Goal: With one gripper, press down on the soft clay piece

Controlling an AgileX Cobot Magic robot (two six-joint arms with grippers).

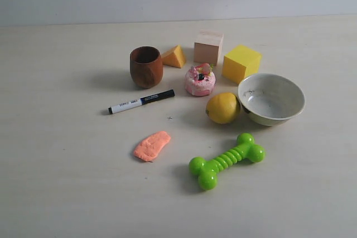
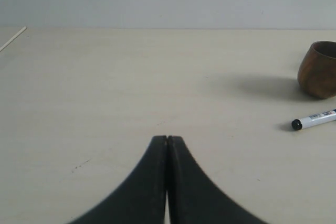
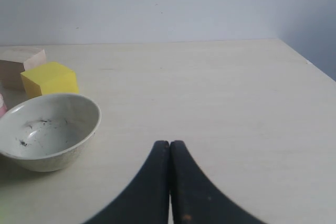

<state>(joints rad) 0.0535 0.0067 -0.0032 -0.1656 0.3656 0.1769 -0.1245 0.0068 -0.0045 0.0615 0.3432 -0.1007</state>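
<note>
On the surface [image 1: 67, 182], soft clay piece [image 1: 152, 145] lies flat at 9 o'clock of the green bone toy [image 1: 226, 160]; looks doughy, light, yielding, so press its broad middle rather than grip; left tool [image 2: 167, 139] and right tool [image 3: 169, 142] both closed, empty.

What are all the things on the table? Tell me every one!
cup: one, brown wood, back left
wedge block: one, orange, beside the cup
wooden block: one, pale beige, back middle
cube: one, yellow, right of the wooden block
toy cake: one, pink, in front of the wooden block
pen: one, black and white, in front of the cup
lemon: one, yellow, just left of the bowl
bowl: one, whitish, right side
clay piece: one, salmon-orange, front, left of the bone toy
bone toy: one, green, front
table: one, cream, under everything
left gripper: one, black, jaws shut, over the table
right gripper: one, black, jaws shut, near the bowl
</note>
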